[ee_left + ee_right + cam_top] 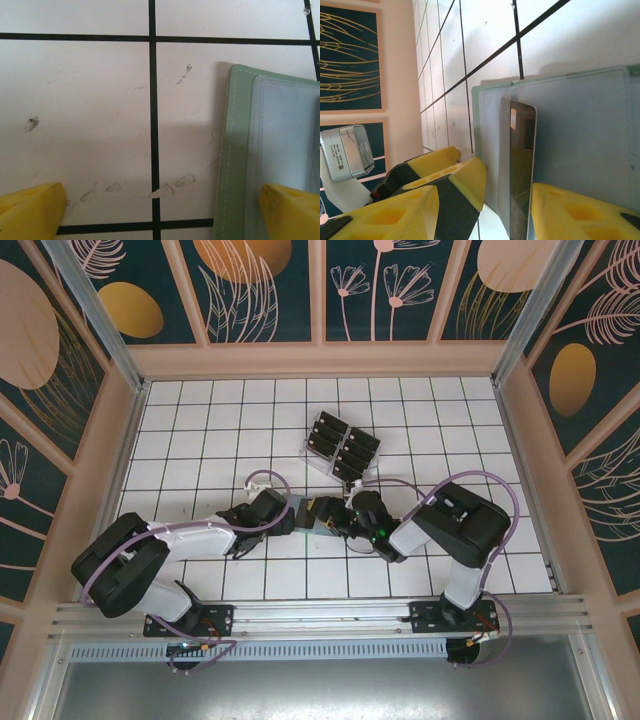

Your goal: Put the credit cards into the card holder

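Card holder lies flat on the tiled table, near centre, opened up with the clear inner pocket facing up. One credit card is at that pocket, seen edge-on in the right wrist view. Can't tell how far in it sits.

Clear slotted rack sits at 12-1 o'clock from the card holder, well apart from it. It holds black cards in two columns. Exact count not readable from the top view, at least five.

Left arm reaches in from 9 o'clock, wrist low. Left gripper has its jaws spread wide and grips nothing. One yellow fingertip is over bare tile, the other over the card holder's left edge.

Right arm comes in from 3 o'clock, elbow raised and forearm angled down. Right gripper straddles the card with its jaws partly parted. There is a visible gap on one side of the card, while the other finger is right beside it. Not clamped.

Count: two arms, one card holder, one rack, one card at the holder, the rest in the rack.
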